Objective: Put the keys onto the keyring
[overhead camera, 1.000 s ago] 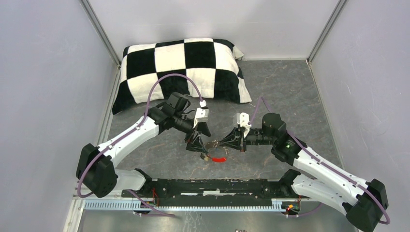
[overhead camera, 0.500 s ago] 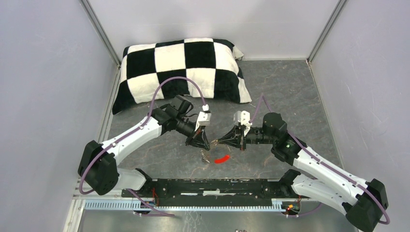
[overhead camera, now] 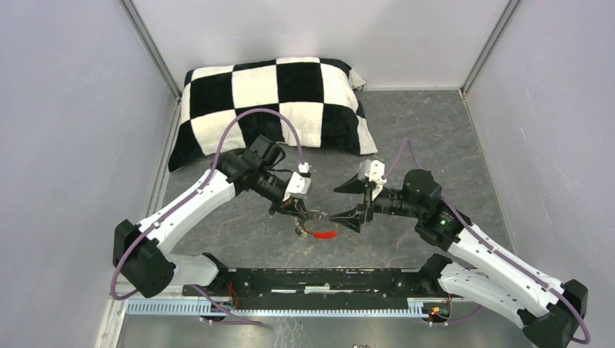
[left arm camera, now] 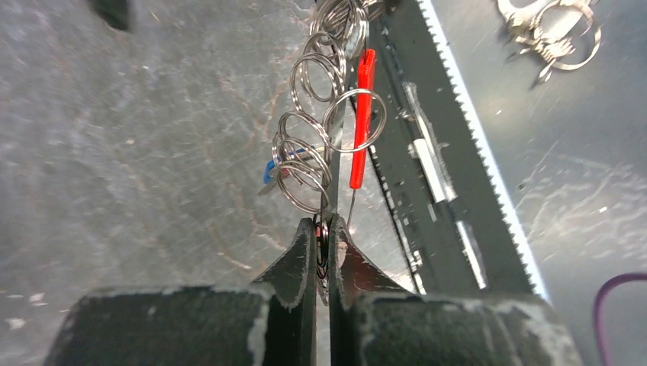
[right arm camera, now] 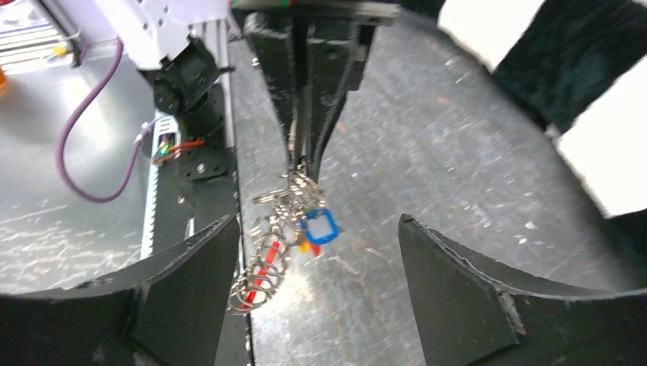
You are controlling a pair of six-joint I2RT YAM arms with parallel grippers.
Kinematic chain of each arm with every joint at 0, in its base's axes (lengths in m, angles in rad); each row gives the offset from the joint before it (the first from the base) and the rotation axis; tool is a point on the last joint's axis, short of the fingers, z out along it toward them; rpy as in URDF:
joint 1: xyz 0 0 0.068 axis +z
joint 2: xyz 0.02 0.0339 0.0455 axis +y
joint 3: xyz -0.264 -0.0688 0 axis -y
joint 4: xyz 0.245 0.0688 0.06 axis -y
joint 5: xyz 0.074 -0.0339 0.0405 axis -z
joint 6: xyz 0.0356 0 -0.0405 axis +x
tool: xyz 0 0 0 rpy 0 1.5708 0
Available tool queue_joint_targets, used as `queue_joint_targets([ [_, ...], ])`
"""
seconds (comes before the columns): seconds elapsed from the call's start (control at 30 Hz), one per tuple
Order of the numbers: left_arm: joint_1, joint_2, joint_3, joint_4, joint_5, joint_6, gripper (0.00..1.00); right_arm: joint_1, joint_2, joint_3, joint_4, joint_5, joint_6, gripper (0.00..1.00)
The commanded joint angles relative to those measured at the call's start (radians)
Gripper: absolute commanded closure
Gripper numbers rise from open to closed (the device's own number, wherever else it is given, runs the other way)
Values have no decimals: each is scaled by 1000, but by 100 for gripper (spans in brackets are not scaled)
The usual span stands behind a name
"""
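The keyring point(left arm camera: 317, 114) is a chain of silvery split rings hanging from my left gripper point(left arm camera: 322, 232), which is shut on its top ring. A thin red strip point(left arm camera: 362, 114) hangs among the rings, and a blue key point(left arm camera: 268, 171) shows behind them. From above, my left gripper point(overhead camera: 299, 212) holds the bunch well above the table, with the red strip point(overhead camera: 326, 234) below it. My right gripper point(overhead camera: 347, 203) stands open just to the right, holding nothing. In the right wrist view the open right gripper point(right arm camera: 317, 219) faces the blue key point(right arm camera: 319, 227), a yellow one point(right arm camera: 303, 245) and the keyring point(right arm camera: 263, 267).
A black-and-white checkered pillow point(overhead camera: 275, 109) lies at the back left of the grey table point(overhead camera: 435, 130). A black toothed rail point(overhead camera: 319, 279) runs along the near edge. More loose rings point(left arm camera: 553, 34) lie on the metal shelf beyond the rail. Walls close in both sides.
My left gripper shut on the keyring and holds it. My right gripper opened, let go of the chain and rose a little.
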Motion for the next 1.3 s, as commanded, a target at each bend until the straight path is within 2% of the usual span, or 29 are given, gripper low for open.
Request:
queue_joint_targets([
  [0.0,-3,-85,87,-122,-62,318,98,-1,-43,96,-18,96,50,10],
  [0.1,-15,-117,104,-178,-79,440,98,-3,-48,112,-8,99,73,3],
  [0.23,-53,-154,112,-315,-105,627,98,-21,-46,124,-1,119,62,4],
  [0.3,-75,-179,107,-341,-117,674,98,-32,-32,123,12,95,52,5],
  [0.4,-102,-224,99,-359,-135,748,98,-46,4,115,54,20,44,8],
  [0.6,-139,-305,89,-366,-164,876,98,-49,76,54,189,-253,53,12],
  [0.77,-145,-343,84,-366,-160,1003,98,34,84,0,265,-248,-3,12],
  [0.87,-145,-341,95,-363,-146,1011,98,95,105,4,253,-208,-54,14],
  [1.0,-146,-333,111,-362,-121,1002,98,124,132,-50,409,-208,35,19],
  [1.27,-155,-319,126,-342,-99,939,98,199,211,-93,612,-213,132,26],
])
